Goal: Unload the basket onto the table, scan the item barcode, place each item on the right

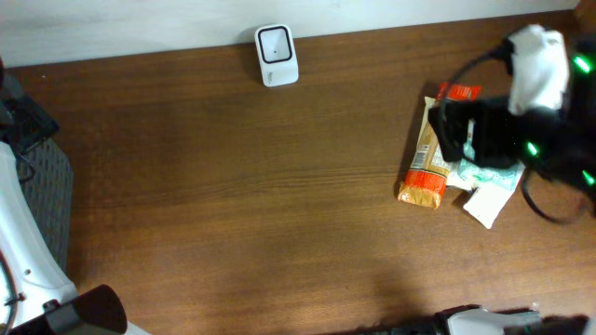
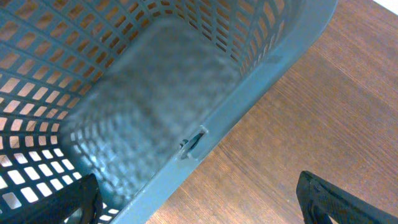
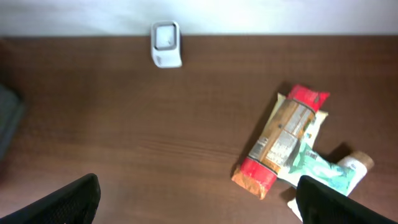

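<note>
The items lie in a small pile at the table's right. An orange and red snack packet (image 3: 281,142) (image 1: 430,154) rests partly on a teal and white pouch (image 3: 320,169), with a tan-capped white tube (image 3: 354,163) beside them. The white barcode scanner (image 1: 277,54) (image 3: 166,43) stands at the far edge, left of the pile. My right gripper (image 3: 199,205) hangs open above the table, left of the packet, with nothing between its fingers (image 3: 68,202). In the overhead view the right arm (image 1: 526,102) covers part of the pile. My left gripper (image 2: 196,205) is open over the basket's rim, holding nothing.
A grey-blue perforated basket (image 2: 249,93) (image 1: 47,200) sits at the table's left edge, under the left arm. A white wall runs along the table's far side. Bare brown wood lies between the scanner and the pile.
</note>
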You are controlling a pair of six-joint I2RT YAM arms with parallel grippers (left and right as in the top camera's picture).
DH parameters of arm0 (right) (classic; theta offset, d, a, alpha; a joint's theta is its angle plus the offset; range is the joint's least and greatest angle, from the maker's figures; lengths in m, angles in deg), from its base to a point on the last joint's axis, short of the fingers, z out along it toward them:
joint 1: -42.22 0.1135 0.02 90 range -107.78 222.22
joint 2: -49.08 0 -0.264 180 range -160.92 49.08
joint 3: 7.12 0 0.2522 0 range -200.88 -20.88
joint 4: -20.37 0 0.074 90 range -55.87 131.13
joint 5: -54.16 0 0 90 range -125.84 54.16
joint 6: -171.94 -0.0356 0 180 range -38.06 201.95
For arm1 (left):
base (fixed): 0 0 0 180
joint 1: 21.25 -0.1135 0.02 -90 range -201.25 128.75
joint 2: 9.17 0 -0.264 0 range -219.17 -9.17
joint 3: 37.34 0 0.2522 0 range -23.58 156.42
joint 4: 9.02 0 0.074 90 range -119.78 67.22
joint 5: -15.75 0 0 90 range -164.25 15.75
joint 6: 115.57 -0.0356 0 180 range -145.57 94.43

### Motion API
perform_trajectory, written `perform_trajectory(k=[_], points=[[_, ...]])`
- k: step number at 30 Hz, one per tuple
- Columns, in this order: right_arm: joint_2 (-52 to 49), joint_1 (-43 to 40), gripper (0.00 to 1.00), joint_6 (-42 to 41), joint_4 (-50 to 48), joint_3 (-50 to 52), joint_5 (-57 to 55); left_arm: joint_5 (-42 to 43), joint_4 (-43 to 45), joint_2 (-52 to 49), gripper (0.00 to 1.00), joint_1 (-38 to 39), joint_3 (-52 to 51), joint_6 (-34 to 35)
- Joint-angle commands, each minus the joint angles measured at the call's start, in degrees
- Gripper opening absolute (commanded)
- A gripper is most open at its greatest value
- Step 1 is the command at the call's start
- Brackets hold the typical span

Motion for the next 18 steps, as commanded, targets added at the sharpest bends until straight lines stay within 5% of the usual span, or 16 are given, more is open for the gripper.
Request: perform_trajectory(k=[1, 6, 10, 18], points=[[2.5, 0.4, 0.99, 0.6, 0.3, -0.2, 0.5, -0.4, 0.1, 0.2, 0.99, -0.1, 0.5, 0.2], [4.2, 0.4, 0.99, 2.1, 0.1, 0.1, -0.5, -0.4, 0.1, 0.1, 0.99, -0.1, 0.5, 0.2], [8.2, 0.4, 0.99, 3.4, -9.6, 7.5, -4.5, -0.4, 0.1, 0.2, 0.99, -0.1, 0.5, 0.2], [41.4, -0.2, 0.99, 9.6, -59.2, 66.2, -4.7, -0.4, 0.1, 0.1, 0.99, -0.1, 0.5, 0.2]])
